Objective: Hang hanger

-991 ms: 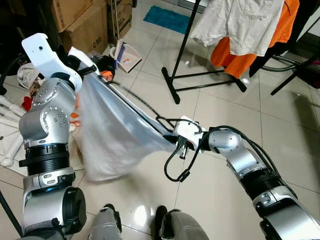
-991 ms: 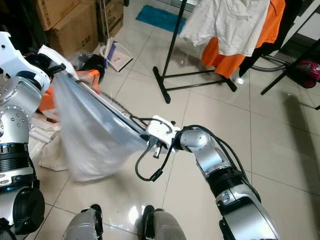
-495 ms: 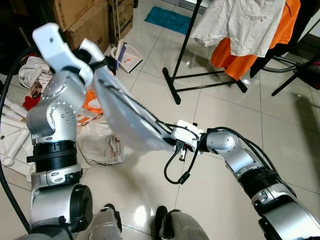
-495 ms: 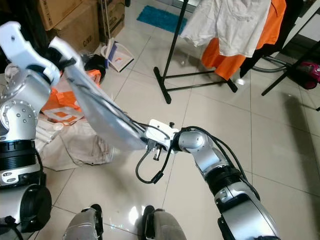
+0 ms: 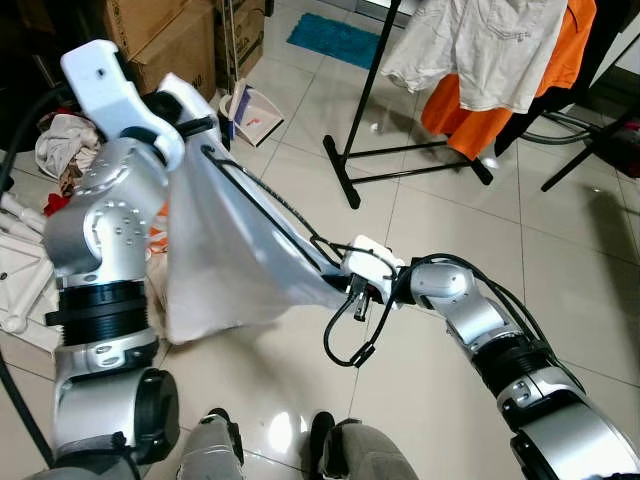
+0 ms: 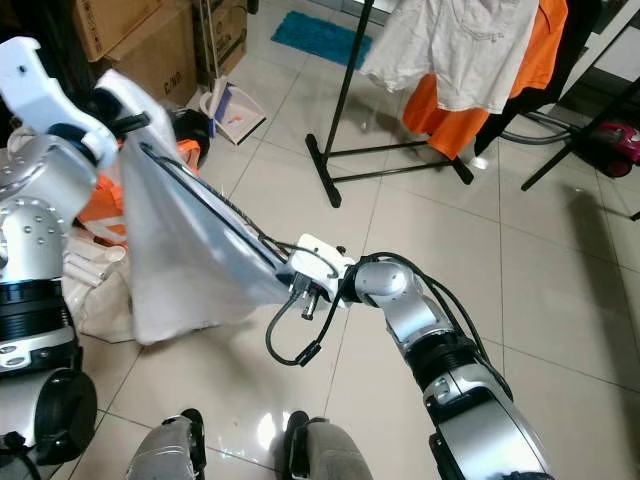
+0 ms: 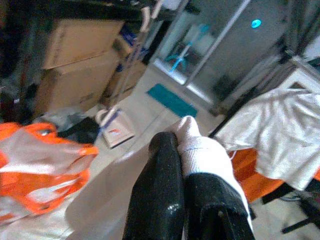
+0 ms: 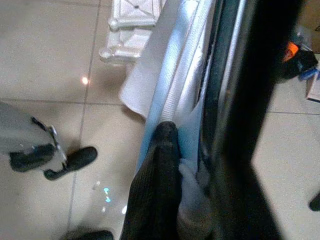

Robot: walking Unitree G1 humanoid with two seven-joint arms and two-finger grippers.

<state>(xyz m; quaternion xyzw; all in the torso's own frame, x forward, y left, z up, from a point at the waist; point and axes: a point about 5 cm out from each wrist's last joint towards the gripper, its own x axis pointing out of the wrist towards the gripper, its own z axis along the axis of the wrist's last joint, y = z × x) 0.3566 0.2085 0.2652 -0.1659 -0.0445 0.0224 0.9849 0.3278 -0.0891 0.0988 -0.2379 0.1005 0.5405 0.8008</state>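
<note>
the robot stands on a pale tiled floor with a pale bluish-white garment stretched between its two grippers, above the floor. the left gripper is raised high beside the robot's left shoulder, and in the left wrist view its two black fingers are pressed together on a bunched white corner of the cloth. the right gripper reaches across in front of the body, lower down, and in the right wrist view its finger is closed against a fold of the same cloth, so both are clamped on the garment. a thin black hanger runs along the upper edge of the garment from the left gripper down to the right one, its wire showing dark against and through the fabric. the rest of the garment hangs down in a loose sheet below that line. well ahead of the robot stands a black clothes rack, carrying a white shirt and an orange garment on it. on the robot's left are cardboard boxes, an orange and white bag on the floor and a heap of scattered cloth. a small teal mat lies farther off on the tiles.
</note>
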